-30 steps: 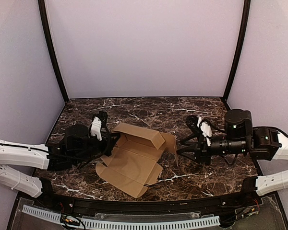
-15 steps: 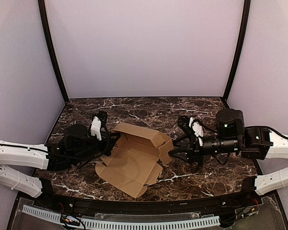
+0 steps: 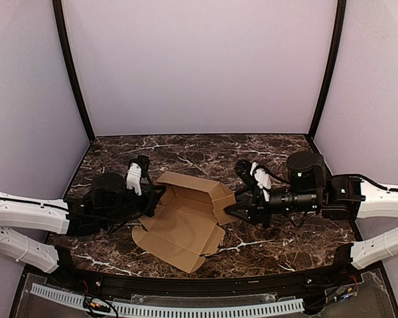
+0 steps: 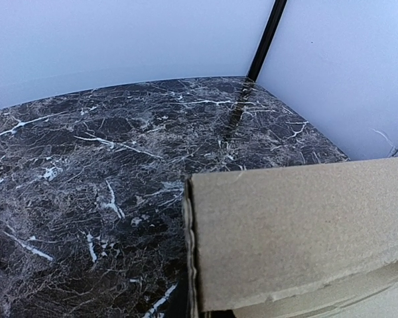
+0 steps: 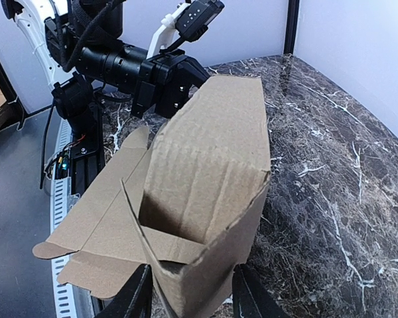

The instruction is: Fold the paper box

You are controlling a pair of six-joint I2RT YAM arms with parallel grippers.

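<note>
Low over table (image 3: 285,246): left tool (image 3: 154,193) pinches paper box (image 3: 186,215) edge; right tool (image 3: 231,209) half-open, straddling opposite end.

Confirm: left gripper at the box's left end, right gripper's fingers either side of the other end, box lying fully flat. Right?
Not flat. The right wrist view shows the paper box partly formed, walls raised into an open trough. The left gripper and right gripper sit as you say.

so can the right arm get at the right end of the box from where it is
Looks like yes: the right gripper has its fingers on either side of the paper box's raised right end, jaws apart, with that end between. The left gripper grips the opposite end, out of its way.
</note>
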